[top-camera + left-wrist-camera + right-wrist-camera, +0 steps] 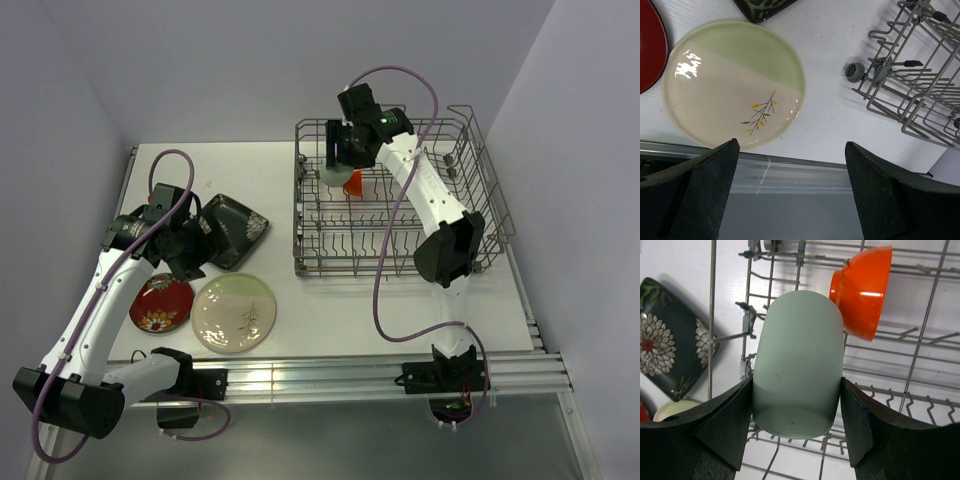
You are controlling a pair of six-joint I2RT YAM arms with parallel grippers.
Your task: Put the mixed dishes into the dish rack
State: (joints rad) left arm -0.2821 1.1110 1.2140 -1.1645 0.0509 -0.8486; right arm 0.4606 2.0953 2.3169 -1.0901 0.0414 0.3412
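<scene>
Both sides of the pale green cup are pinched in my right pincer, over the dish rack's far left, beside the small orange bowl. It looks light, stiff, slick and breakable, so mid-wall suits. My left pincer is spread, empty.

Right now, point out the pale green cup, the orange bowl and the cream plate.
pale green cup [797,365], right wrist view, side wall.
orange bowl [862,292], right wrist view, outer wall.
cream plate [732,85], left wrist view, centre of face.

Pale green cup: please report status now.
Right gripper shut on pale green cup, at grey wire dish rack. Left gripper open, empty. Small orange bowl close beside cup.
</scene>
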